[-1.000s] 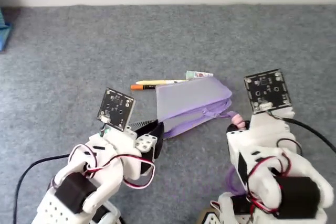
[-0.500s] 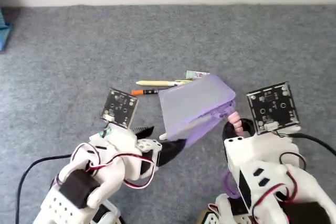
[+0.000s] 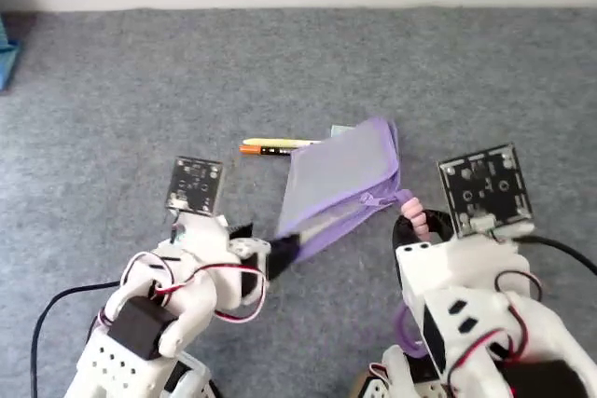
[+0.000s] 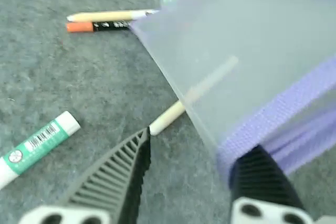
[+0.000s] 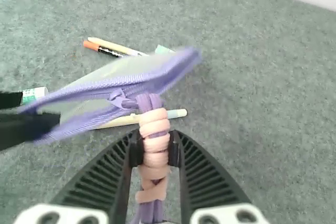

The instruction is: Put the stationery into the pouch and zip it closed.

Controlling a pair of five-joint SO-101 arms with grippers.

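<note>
Pincer-wise, my right gripper [image 5: 155,141] was clamped tight on the pink-and-purple pull strap [image 5: 154,127] of the zip, the strap pinched between both fingers. My left gripper [image 4: 199,144] stood wide apart and held nothing. One black finger touched the near left corner of the pouch [image 3: 340,179] at its purple edging, and the other finger hung free over the grey carpet [image 3: 112,72].

The pouch sat at the middle of the scene between my two arms. It was tilted, with its translucent lilac face turned up and its zip edge toward the right gripper. Just past its far left corner lay a yellow pencil [image 3: 280,143] and an orange-capped pen [image 3: 261,149], side by side on the carpet and outside the pouch. A cream pencil [image 4: 168,119] poked out from beneath the pouch, partly covered by it. A green-labelled stick [image 4: 37,148] lay on the carpet near my left gripper, apart from the pouch. I could not tell how far the zip was drawn.
</note>
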